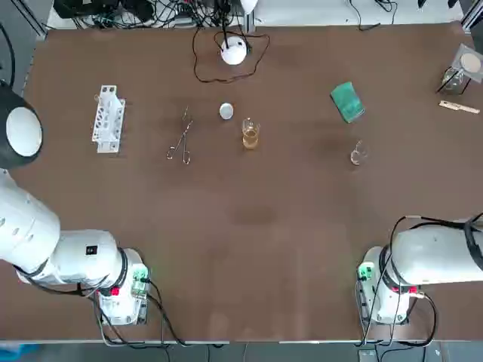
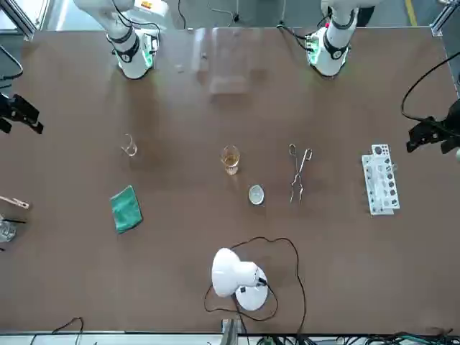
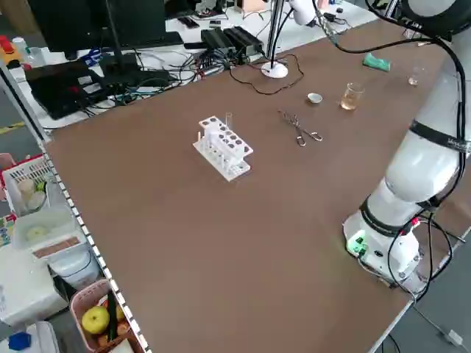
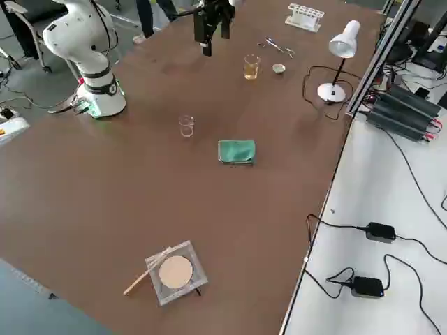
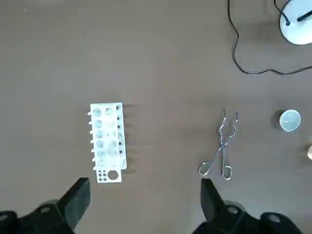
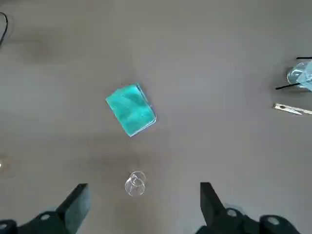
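Test-tube rack (image 5: 108,142) is lying on the robot's left part of the table (image 1: 256,226), in its far half. The tongs (image 5: 220,146) are lying flat near it, toward the middle. The left gripper (image 5: 144,184) is hanging high over the two, fingers wide apart, touching nothing.

Small empty glass (image 6: 135,184) is standing upright on the right part of the table. The right gripper (image 6: 144,186) is hanging high above it, fingers likewise spread and gripping nothing. The green cloth (image 6: 130,109) is lying just beyond the glass, apart from it.

Further out, a beaker of amber liquid (image 1: 250,134) is standing between tongs and glass, with a round cap (image 1: 226,111) just beside it. A desk lamp (image 1: 234,50) is sitting at the far edge, its cord looping over the table.

Risks, as judged:
- The glass is looking light and clear. An off-centre descent could be tipping it or nudging it into the cloth.
- The tongs are lying thin and flat. Fingertips may be skidding them toward the amber beaker, and a knock there means a spill.
- The rack is looking light too, so a glancing finger could be pushing it askew.
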Controlling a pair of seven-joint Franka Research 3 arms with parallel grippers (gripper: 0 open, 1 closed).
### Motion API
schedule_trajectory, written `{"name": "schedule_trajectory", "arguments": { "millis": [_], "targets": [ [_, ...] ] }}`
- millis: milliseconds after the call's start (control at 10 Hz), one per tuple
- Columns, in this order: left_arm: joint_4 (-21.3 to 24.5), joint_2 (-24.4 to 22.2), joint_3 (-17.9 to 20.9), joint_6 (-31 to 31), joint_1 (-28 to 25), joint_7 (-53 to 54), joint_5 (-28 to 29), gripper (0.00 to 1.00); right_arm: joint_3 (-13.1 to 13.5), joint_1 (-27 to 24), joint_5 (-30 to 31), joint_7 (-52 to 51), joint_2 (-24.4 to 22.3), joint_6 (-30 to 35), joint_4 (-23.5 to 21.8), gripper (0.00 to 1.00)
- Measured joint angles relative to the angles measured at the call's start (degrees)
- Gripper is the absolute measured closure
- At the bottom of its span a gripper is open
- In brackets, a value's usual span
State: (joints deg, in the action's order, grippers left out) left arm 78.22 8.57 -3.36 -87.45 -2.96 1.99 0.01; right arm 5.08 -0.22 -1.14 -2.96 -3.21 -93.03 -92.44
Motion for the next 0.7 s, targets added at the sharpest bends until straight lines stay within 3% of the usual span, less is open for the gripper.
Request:
{"name": "schedule_trajectory", "arguments": {
  "millis": [700],
  "targets": [
    [-0.01,0.07,0.33,2.3,-0.77,2.65,0.0,0.0,-0.17,0.48,0.06,-2.08,0.02,2.23,-0.16,0.0]
  ]
}}
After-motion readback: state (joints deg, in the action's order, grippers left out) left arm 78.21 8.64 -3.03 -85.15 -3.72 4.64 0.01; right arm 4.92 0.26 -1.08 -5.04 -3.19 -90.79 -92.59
